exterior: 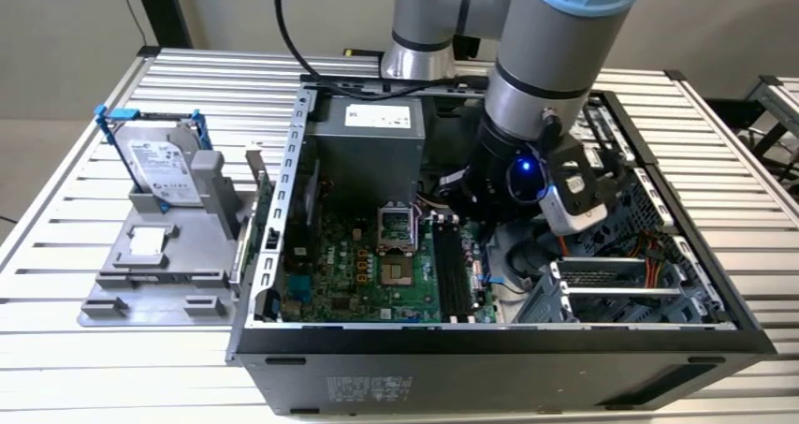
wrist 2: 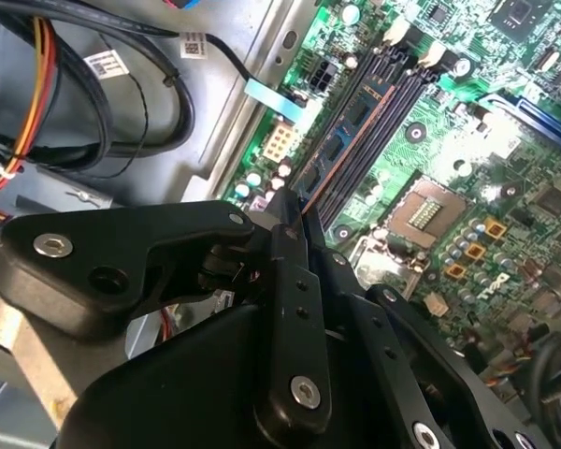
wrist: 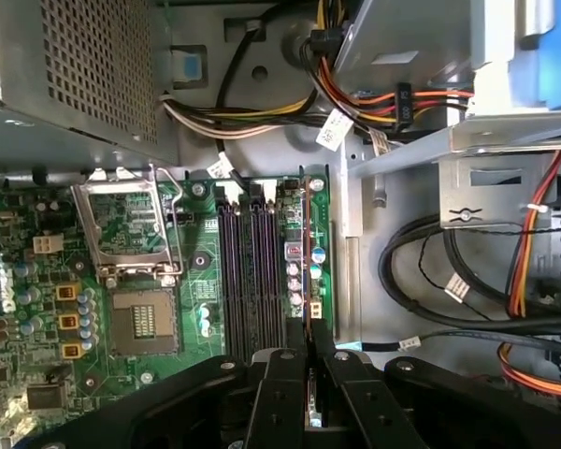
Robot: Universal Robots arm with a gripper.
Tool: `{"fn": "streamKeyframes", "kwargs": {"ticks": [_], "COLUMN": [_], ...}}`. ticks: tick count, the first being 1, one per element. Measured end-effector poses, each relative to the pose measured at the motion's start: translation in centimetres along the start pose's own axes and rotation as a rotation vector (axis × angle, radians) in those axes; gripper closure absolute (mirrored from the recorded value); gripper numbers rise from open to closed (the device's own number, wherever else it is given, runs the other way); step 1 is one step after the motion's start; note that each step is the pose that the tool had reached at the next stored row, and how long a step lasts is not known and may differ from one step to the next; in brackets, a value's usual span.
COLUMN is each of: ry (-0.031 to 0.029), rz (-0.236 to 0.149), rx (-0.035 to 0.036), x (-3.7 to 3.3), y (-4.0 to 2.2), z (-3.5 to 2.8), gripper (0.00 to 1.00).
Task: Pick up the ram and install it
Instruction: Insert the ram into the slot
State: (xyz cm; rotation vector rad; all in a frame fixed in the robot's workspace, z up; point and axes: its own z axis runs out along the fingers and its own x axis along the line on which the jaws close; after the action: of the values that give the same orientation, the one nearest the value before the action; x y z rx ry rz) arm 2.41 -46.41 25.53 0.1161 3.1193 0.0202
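Claw (wrist: 310, 360) is gripping ram (wrist: 306, 253) edge-on, holding it parallel to slots (wrist: 248, 271) just beyond its tips, evidently lining it up for seating.

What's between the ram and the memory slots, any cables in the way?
Nothing visible. In the first wrist view the claw is shut on the ram, held edge-on along the memory slots; no cable crosses them. The black cables lie off the board, on the case floor.

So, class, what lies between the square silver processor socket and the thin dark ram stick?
In the first wrist view, long black memory slots lie between socket and ram.
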Motion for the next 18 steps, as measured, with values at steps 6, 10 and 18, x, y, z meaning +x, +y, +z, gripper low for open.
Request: {"fn": "streamKeyframes", "kwargs": {"ticks": [6, 10, 18], "ry": [0.0002, 0.0007, 0.0016], "rz": [-0.010, -0.027, -0.040], "rx": [-0.0010, -0.0048, -0.0050], "x": [0.03, 0.05, 0.35], "y": [-0.37, -0.57, -1.25], "z": [1.06, 1.45, 1.51], "gripper": [1.00, 1.00, 1.00]}}
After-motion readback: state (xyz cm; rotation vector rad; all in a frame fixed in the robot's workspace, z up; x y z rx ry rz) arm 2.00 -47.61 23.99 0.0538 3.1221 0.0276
